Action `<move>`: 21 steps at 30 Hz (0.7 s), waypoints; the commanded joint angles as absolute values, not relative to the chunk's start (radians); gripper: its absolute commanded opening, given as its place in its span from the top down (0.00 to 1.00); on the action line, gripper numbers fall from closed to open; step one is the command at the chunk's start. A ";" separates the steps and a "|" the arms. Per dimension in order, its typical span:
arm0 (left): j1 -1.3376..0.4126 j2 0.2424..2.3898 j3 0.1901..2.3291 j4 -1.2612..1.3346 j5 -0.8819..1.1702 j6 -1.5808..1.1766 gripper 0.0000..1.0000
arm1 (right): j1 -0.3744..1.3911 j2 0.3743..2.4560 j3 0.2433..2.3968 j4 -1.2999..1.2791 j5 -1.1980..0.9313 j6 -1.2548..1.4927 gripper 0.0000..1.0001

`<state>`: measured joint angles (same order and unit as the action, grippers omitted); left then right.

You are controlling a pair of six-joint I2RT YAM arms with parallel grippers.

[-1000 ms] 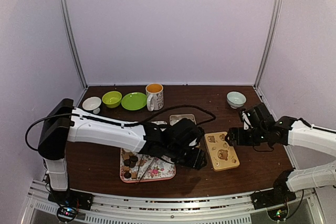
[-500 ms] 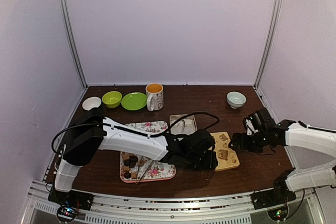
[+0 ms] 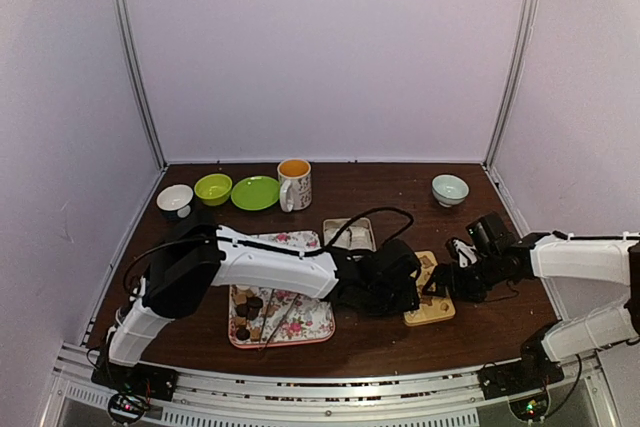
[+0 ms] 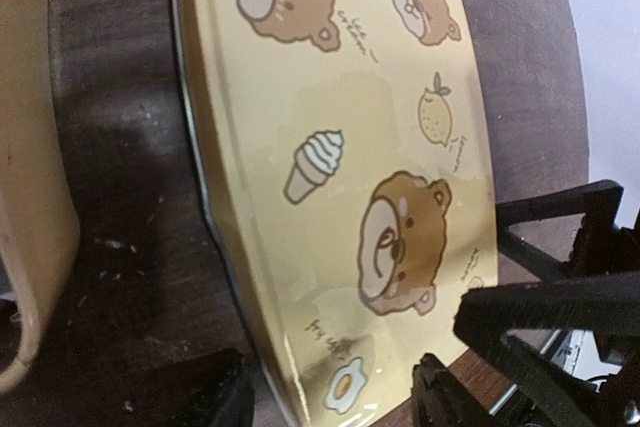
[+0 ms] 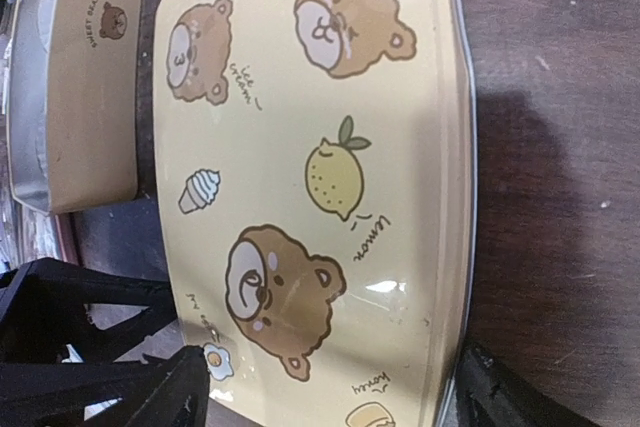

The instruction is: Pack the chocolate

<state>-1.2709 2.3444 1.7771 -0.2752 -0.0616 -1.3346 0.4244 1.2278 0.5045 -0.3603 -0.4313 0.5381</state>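
The chocolate (image 3: 245, 307), dark round pieces, lies on the floral tray (image 3: 312, 333), away from both grippers. A yellow tin lid with bear pictures (image 3: 436, 309) (image 4: 350, 127) (image 5: 320, 147) lies flat on the table. My left gripper (image 3: 414, 292) (image 4: 330, 399) is open, its jaws astride the lid's near-left corner. From the right, my right gripper (image 3: 447, 282) (image 5: 340, 399) is open wide across the lid, fingertips close to both of its long edges. Neither gripper holds anything. The cream tin box (image 3: 348, 234) (image 5: 95, 77) stands to the left of the lid, a little further back.
Thin metal tongs (image 3: 281, 322) lie on the tray beside the chocolate. Along the back stand a white bowl (image 3: 174, 197), a green bowl (image 3: 213, 188), a green plate (image 3: 255, 192), a floral mug (image 3: 294, 184) and a pale bowl (image 3: 449, 188).
My left arm has swung right from the tray's edge to the lid. The right gripper has come down and left onto the lid's other side, its jaws narrowing a little.
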 commanded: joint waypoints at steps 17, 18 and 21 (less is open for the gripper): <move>-1.239 2.361 1.739 -0.142 0.059 -1.276 0.44 | 0.392 0.983 0.364 -0.154 -0.735 0.724 0.37; -1.238 2.359 1.732 -0.144 0.058 -1.280 0.44 | 0.391 0.977 0.360 -0.157 -0.737 0.726 0.40; -1.235 2.354 1.713 -0.137 0.061 -1.292 0.44 | 0.389 0.967 0.352 -0.158 -0.743 0.725 0.49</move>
<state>-1.2301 2.3402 1.7496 -0.2333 0.0189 -1.2949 0.3729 0.9825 0.3672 -0.2432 -0.5751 0.6941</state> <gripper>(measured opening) 0.557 0.555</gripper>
